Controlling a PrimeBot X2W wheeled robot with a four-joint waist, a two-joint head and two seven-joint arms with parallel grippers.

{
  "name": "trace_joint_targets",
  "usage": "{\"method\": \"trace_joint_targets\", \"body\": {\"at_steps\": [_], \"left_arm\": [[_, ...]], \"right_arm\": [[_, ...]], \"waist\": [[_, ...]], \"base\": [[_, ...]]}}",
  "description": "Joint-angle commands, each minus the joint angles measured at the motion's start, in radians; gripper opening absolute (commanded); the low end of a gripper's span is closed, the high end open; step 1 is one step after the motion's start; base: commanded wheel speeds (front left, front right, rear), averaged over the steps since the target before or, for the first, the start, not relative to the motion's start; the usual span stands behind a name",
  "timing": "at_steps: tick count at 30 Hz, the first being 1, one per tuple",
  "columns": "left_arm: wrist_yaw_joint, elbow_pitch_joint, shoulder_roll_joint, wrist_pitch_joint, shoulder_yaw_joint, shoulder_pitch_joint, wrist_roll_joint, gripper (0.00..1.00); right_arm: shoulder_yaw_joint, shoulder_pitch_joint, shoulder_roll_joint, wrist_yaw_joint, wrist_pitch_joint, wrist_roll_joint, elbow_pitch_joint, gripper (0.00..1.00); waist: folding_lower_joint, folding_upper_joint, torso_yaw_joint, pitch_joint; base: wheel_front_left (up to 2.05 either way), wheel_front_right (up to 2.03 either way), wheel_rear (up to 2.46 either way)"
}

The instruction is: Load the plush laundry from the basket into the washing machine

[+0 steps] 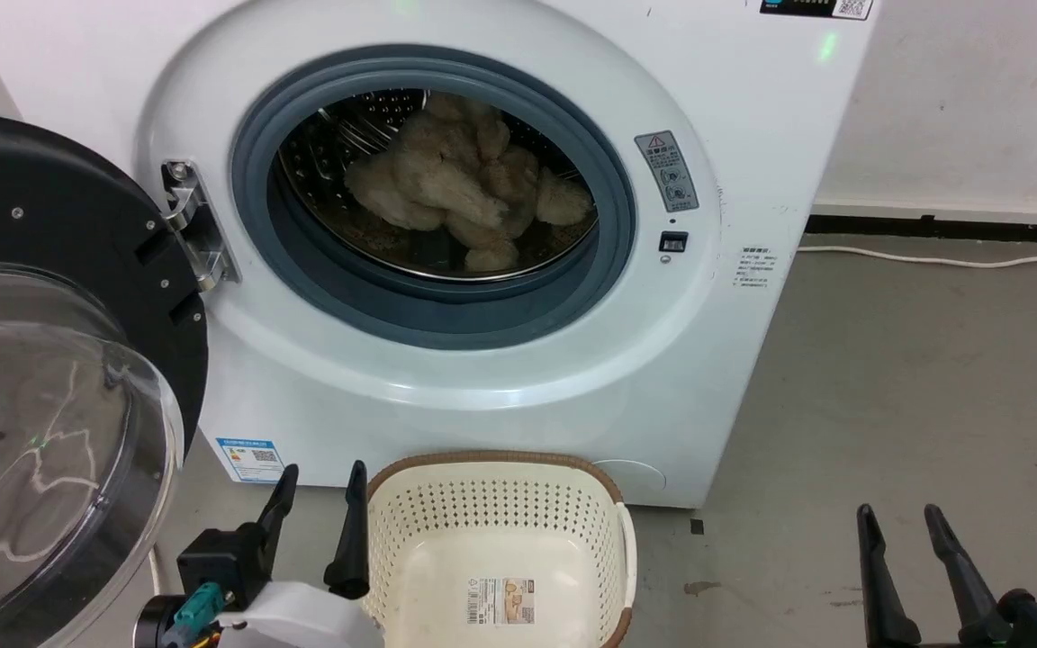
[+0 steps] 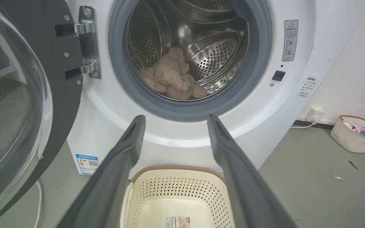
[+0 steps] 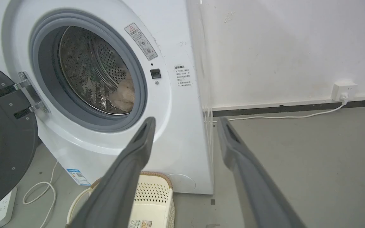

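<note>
Plush (image 1: 469, 184) in drum (image 1: 338, 144), basket (image 1: 500, 504) bare, L gripper (image 1: 322, 472), R gripper (image 1: 898, 515) spread, unladen; door (image 1: 59, 225) open at 9 o'clock: plush may spill.

Grey floor (image 1: 915, 387) carries the washing machine (image 1: 482, 382), the basket (image 1: 491, 508) and a white cable (image 1: 933, 260)

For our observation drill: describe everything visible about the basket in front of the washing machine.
The basket is cream perforated plastic, rounded-rectangular, with a brown woven-look rim and a white side handle. It stands upright on the grey floor just before the washing machine, empty but for a label on its bottom. The open left gripper is beside it; whether they touch cannot be told.
</note>
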Motion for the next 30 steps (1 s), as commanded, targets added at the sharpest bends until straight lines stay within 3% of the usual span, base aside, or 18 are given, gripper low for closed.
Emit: {"method": "trace_joint_targets", "body": {"at_steps": [1, 30], "left_arm": [[0.005, -0.011, 0.006, 0.002, -0.004, 0.017, 0.005, 1.0], [0.063, -0.058, 0.027, -0.011, -0.031, 0.04, 0.044, 1.0]], "right_arm": [[0.001, 0.013, -0.001, 0.001, -0.004, -0.006, 0.011, 1.0], [0.009, -0.01, -0.001, 0.001, 0.034, 0.002, 0.074, 1.0]], "waist": [[0.0, 0.0, 0.0, 0.0], [0.0, 0.0, -0.001, -0.005]], "base": [[0.0, 0.0, 0.0], [0.0, 0.0, 0.0]]}}
